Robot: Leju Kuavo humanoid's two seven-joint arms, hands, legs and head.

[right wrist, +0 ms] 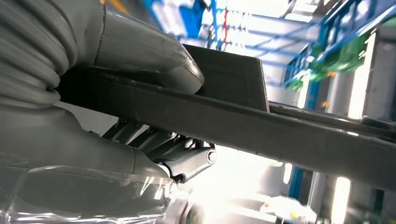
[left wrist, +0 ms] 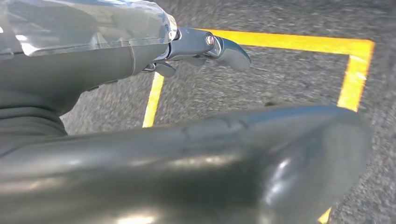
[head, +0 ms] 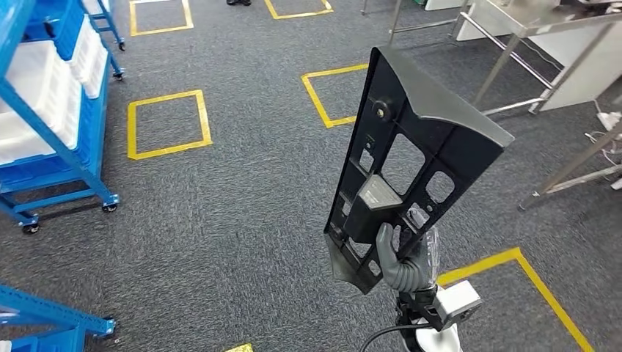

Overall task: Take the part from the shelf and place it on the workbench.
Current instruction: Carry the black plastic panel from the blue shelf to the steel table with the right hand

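Observation:
The part (head: 411,147) is a large flat black plastic panel with cut-out windows and a folded top lip. My right hand (head: 402,260) holds it upright by its lower end, above the grey carpet. In the right wrist view the thumb (right wrist: 140,51) presses on one face of the part's edge (right wrist: 280,130) and the darker fingers (right wrist: 182,156) curl against the other face. My left hand (left wrist: 116,70) hangs over the carpet with its fingers (left wrist: 219,46) stretched out and nothing in it. A metal-legged workbench (head: 513,22) stands at the far right.
Blue wheeled shelf racks (head: 51,125) with white bins line the left side, and another blue rack frame (head: 44,312) sits at the lower left. Yellow tape squares (head: 167,123) mark the carpet. Steel table legs (head: 568,172) and cables lie to the right.

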